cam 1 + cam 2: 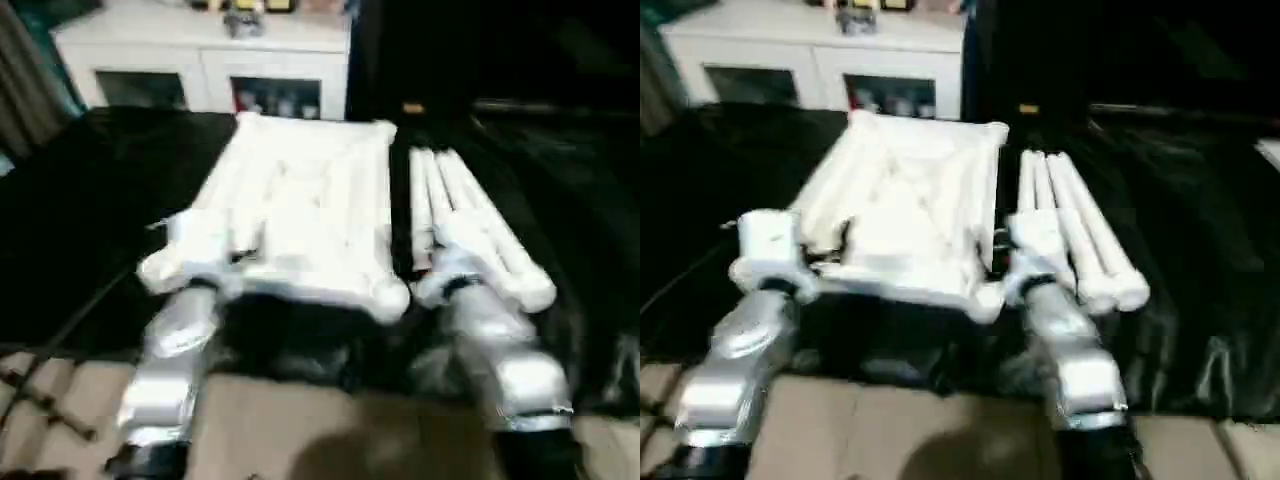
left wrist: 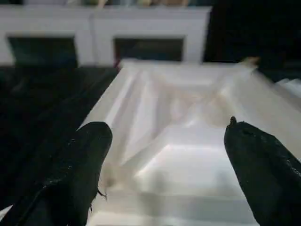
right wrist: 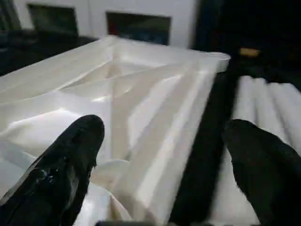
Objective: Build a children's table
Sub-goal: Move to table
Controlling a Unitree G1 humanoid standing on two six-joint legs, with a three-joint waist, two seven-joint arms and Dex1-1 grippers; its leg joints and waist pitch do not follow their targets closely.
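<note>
A: Why is the top (image 1: 300, 215) lying ribs-up on the black cloth (image 1: 90, 220)?

B: So the corner sockets face upward and the legs can go down into them. It sits ahead of the left gripper and ahead to the left of the right one, its near-left part already under the left fingertips.

A: And the legs (image 1: 470, 225)?

B: Bundled side by side, parallel to the top's right edge and just off it, with a strip of cloth between. That puts them ahead of the right gripper (image 3: 164, 155) and slightly to its outer side, an easy reach, I would say.

A: What are the grippers doing?

B: Left gripper (image 2: 164, 160) is spread wide, nothing between its fingers (image 2: 75, 174); it points at the top's near-left part, with the ribbed hollow lying ahead between the fingers. The right is likewise spread and empty, and it straddles the gap: one finger before the top's right rim, the other before the legs.

A: So nothing is held?

B: Nothing. Neither looks to be touching plastic, though I cannot tell that for certain.

A: How far along is it?

B: At the start, by my reading: I see no leg standing in a socket. The right gripper seems placed to take a leg, the left perhaps to steady the top.

A: And the cabinet (image 1: 200, 60)?

B: Well beyond the top's far edge, out of play.
</note>
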